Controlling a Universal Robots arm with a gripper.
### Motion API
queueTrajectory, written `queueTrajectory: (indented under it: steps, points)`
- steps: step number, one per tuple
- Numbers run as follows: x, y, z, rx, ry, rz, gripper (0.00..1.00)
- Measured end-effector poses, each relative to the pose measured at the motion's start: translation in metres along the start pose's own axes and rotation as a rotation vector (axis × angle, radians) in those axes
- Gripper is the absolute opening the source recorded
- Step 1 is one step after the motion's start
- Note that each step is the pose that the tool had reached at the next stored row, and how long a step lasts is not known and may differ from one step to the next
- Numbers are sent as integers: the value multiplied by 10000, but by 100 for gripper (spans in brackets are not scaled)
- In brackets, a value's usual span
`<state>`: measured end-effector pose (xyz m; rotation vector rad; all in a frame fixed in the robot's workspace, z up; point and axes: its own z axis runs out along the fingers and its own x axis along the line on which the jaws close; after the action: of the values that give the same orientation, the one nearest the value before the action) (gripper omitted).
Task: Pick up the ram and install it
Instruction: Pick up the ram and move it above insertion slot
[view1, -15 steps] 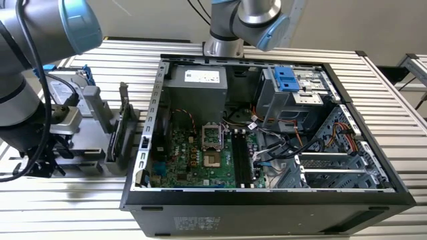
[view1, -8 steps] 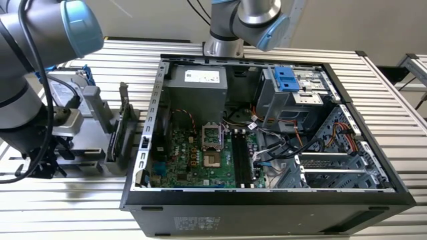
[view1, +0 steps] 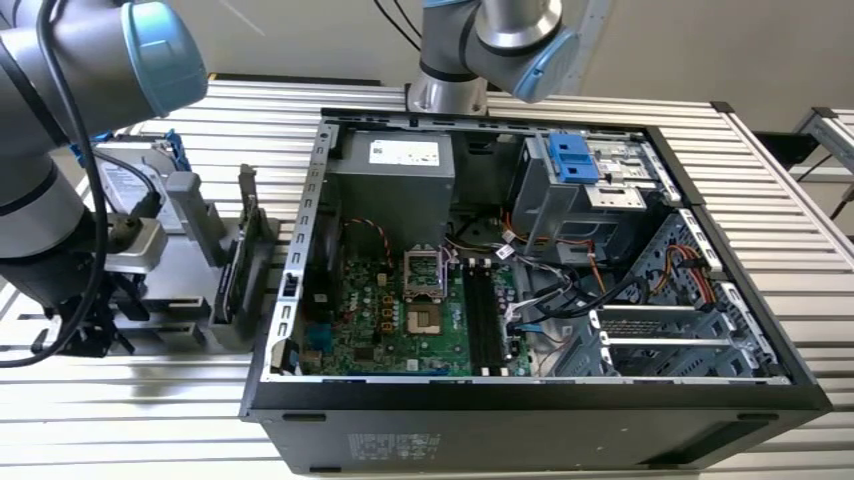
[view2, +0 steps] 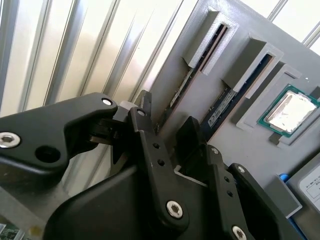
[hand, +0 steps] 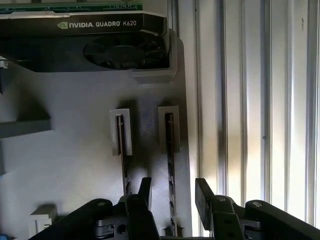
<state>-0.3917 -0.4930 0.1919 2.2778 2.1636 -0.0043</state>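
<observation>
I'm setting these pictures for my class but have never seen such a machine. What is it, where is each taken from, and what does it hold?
It is a grey robot arm beside an open computer case on a slatted metal table. The exterior view looks on from off the arm; both wrist views ride on it, behind its black jaws. A grey holder keeps parts: the ram and a second stick in slots, a graphics card, a processor. The jaws are open, one either side of the ram; nothing is held yet.
</observation>
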Motion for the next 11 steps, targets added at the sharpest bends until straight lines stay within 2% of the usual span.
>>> queueTrajectory:
  steps: [11]
  points:
    - [0,0,5,1,-1,0,0]
